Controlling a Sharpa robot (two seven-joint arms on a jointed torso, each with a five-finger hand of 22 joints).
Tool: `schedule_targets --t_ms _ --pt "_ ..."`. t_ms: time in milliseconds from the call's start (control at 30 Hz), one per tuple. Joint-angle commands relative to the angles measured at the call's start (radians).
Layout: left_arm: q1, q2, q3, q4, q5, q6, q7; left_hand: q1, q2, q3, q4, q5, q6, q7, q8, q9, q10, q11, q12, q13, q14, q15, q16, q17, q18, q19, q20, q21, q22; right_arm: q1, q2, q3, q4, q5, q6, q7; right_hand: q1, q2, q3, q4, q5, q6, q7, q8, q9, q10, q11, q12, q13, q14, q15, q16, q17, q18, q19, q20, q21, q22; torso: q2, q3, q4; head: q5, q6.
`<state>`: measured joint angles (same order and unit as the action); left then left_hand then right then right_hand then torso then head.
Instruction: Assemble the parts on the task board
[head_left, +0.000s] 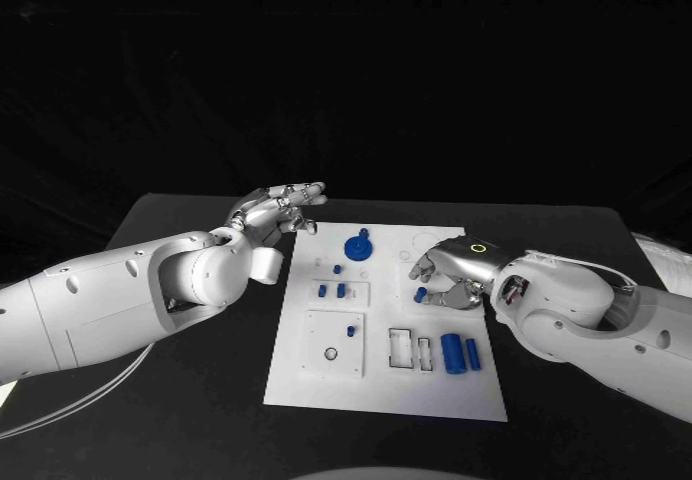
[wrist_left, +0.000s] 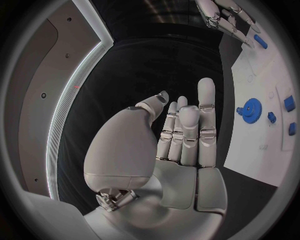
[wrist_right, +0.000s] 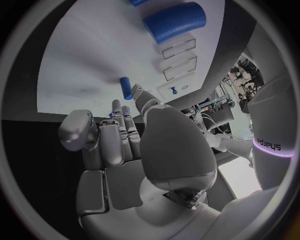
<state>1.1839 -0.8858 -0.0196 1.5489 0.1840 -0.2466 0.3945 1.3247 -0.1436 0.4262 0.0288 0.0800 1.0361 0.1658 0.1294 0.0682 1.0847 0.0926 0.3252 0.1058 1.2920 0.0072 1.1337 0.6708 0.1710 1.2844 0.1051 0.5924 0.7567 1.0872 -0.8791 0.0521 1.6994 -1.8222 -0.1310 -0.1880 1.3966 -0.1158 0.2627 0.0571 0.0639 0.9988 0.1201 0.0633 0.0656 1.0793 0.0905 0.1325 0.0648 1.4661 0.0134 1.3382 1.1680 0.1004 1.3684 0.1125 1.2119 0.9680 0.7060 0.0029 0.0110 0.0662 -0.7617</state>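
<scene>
- Two blue cylinders lie side by side on the near part of the task board, beside two empty slots.
- The right hand hangs over the board's right side with its fingers curled down by a small blue peg. I cannot tell if it holds the peg.
- It should go slow and keep the peg straight up.
- Farther back sits the blue gear.
- The left hand waits at the far left corner, fingers part open, holding nothing.
</scene>
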Motion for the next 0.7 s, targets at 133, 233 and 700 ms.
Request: schedule_targets --t_ms 133,233,700 --pt "0.0 0.002 0.0 0.0 -0.002 0.021 0.002 0.002 0.008 -0.004 -0.003 0.005 -0.008 0.002 0.004 -0.001 -0.006 0.0 0.005 0.001 -0.007 0.0 -0.001 -0.001 0.011 0.003 0.0 -0.005 -0.001 -0.003 0.008 -0.001 -0.009 0.001 0.038 0.007 0.004 0.018 0.034 0.006 0.0 0.042 0.009 0.01 0.004 0.058 -0.015 0.014 0.001 0.04 -0.019 0.005 0.008 0.011 0.011 -0.011 0.004 0.01 0.0 -0.0002 0.0003 0.001 -0.003" --pt "0.0 0.002 0.0 0.0 -0.002 0.022 0.001 0.002 0.008 -0.004 -0.003 0.005 -0.008 0.002 0.004 -0.001 -0.006 0.0 0.005 0.001 -0.007 0.0 -0.001 -0.001 0.011 0.003 0.0 -0.005 -0.001 -0.003 0.01 -0.001 -0.009 0.001 0.041 0.007 0.006 0.017 0.05 0.008 -0.001 0.061 0.01 0.013 0.006 0.082 -0.019 0.013 0.001 0.042 -0.023 0.009 0.014 0.01 0.016 -0.016 0.009 0.018 0.0 0.0003 0.0002 0.001 -0.004" --pt "0.0 0.001 0.0 0.0 -0.002 0.023 -0.001 0.003 0.01 -0.004 -0.004 0.005 -0.007 0.003 0.005 -0.001 -0.007 0.001 0.007 0.001 -0.007 0.0 -0.001 -0.003 0.011 0.004 0.0 -0.005 -0.002 -0.005 0.015 -0.001 -0.01 -0.007 0.045 0.008 0.01 0.011 0.096 0.011 -0.007 0.106 0.011 0.017 0.008 0.105 -0.02 -0.009 0.0 0.042 -0.025 0.013 0.017 0.008 0.02 -0.019 0.012 0.021 0.0 -0.0002 -0.0001 0.0 -0.005"
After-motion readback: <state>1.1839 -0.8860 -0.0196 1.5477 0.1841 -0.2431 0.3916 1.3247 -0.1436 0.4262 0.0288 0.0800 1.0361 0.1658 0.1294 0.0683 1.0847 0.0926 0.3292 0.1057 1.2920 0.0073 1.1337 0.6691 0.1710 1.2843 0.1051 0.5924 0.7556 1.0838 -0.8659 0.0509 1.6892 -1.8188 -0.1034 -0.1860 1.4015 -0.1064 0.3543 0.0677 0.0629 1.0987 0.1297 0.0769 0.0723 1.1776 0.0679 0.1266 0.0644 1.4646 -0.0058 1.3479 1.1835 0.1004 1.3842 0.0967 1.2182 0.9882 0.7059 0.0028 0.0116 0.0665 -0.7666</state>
